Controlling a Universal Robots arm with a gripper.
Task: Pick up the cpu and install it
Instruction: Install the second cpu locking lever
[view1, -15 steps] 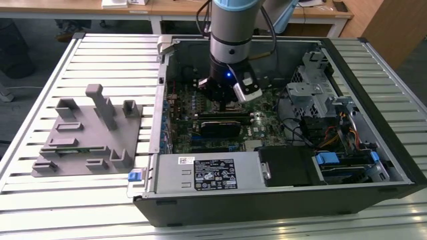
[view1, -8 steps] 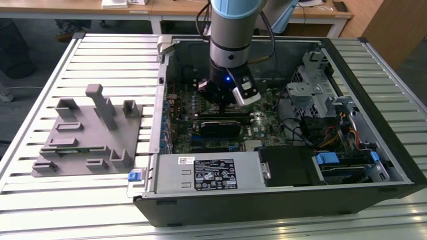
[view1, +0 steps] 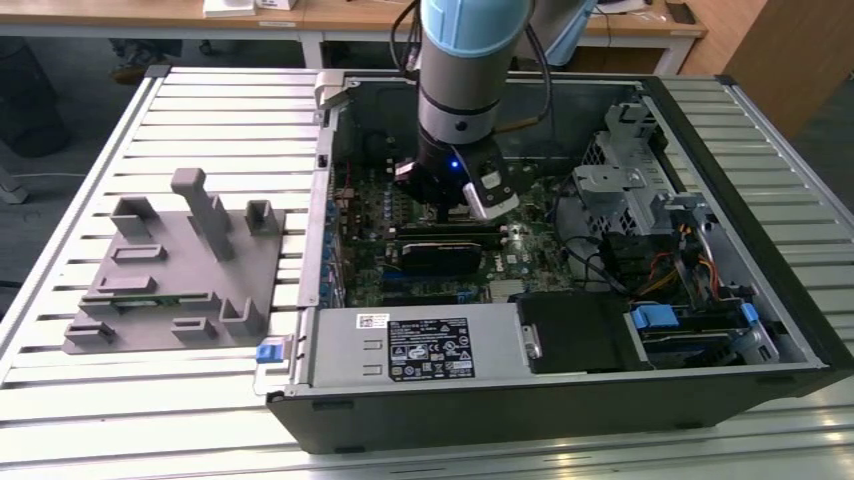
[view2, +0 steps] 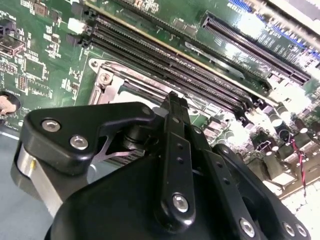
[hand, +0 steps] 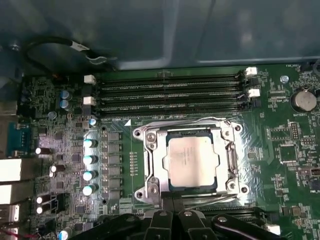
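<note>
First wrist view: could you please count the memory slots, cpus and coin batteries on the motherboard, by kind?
memory slots: 4
cpu: 1, seated in the socket
coin battery: 1
Total: 6

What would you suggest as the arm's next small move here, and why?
Probably a short, straight lift away from the board. In the first wrist view the cpu already lies flat and square inside the socket frame, and the gripper sits just beside it, so staying low seems to add nothing.
</note>
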